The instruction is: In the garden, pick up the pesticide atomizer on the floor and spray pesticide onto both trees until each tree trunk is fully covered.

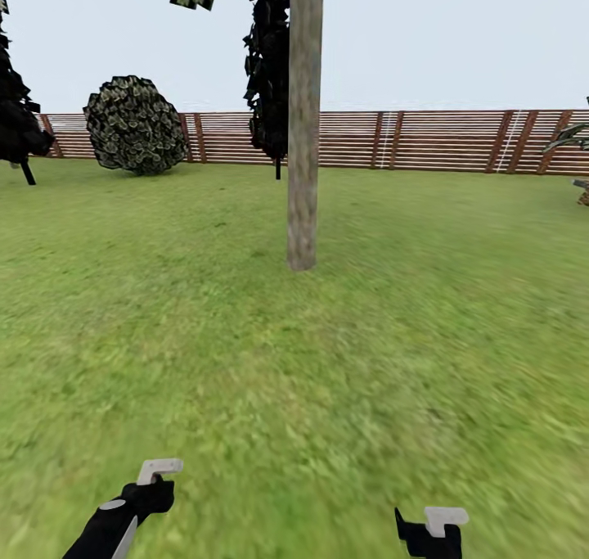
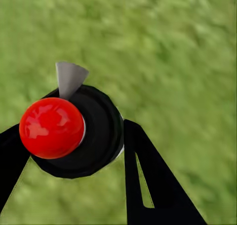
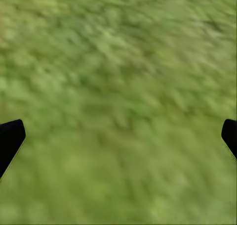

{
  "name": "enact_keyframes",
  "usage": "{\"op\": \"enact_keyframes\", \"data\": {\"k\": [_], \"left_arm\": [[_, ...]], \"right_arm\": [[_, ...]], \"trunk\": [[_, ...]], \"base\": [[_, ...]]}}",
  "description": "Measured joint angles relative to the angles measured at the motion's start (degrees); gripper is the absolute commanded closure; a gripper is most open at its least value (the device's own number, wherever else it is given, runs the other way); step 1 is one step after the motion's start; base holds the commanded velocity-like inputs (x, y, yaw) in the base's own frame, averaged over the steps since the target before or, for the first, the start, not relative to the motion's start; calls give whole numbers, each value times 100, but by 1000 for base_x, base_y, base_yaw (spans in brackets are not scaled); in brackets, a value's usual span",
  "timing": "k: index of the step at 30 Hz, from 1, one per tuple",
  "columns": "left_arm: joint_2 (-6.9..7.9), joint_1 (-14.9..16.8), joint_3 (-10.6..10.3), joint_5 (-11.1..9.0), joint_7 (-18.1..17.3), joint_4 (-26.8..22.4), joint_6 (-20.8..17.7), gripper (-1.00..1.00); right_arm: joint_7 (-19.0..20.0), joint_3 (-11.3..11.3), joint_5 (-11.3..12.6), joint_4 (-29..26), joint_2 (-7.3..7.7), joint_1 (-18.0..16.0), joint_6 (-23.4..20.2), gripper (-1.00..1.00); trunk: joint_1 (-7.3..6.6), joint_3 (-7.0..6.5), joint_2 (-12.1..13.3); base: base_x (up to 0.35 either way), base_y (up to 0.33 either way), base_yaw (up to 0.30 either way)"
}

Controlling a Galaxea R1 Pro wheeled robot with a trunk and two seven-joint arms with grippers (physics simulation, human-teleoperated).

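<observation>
Left hand [image 2: 74, 151] clenched on the black round-bodied pesticide atomizer with glossy red ball top [image 2: 52, 127]; right hand [image 3: 118, 141] released, holding nothing.

Left wrist view: black fingers [image 2: 148, 180] pressed both sides of the atomizer body, grey wedge nozzle [image 2: 69, 78] projecting over blurry green grass floor [image 2: 173, 47]. Right wrist view: fingertips wide apart above grass. Head view alone showed the thick mottled grey-tan tree trunk [image 1: 303, 133] ahead, well apart from both hands, before the brown slatted wooden fence [image 1: 442, 140] and a round dark shrub [image 1: 135, 125].
</observation>
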State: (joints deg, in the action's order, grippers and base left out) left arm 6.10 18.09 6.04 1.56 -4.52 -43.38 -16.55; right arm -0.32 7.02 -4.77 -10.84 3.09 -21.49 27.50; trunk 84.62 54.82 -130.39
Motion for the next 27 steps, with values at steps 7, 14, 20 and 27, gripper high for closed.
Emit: {"op": "enact_keyframes", "data": {"k": [7,14,20,27], "left_arm": [[0,0,-1,1,0,-1,0,100],[0,0,-1,-5,0,-3,0,100],[0,0,-1,-6,0,-3,0,100],[0,0,-1,-6,0,-3,0,100]], "right_arm": [[0,-2,0,3,0,0,0,-100],[0,-2,0,1,0,0,0,-100],[0,-1,0,3,0,1,0,-100],[0,-3,0,3,0,0,0,-100]], "trunk": [[0,0,0],[0,0,0],[0,0,0],[0,0,0]], "base": [[344,0,0],[344,0,0],[344,0,0],[344,0,0]]}}
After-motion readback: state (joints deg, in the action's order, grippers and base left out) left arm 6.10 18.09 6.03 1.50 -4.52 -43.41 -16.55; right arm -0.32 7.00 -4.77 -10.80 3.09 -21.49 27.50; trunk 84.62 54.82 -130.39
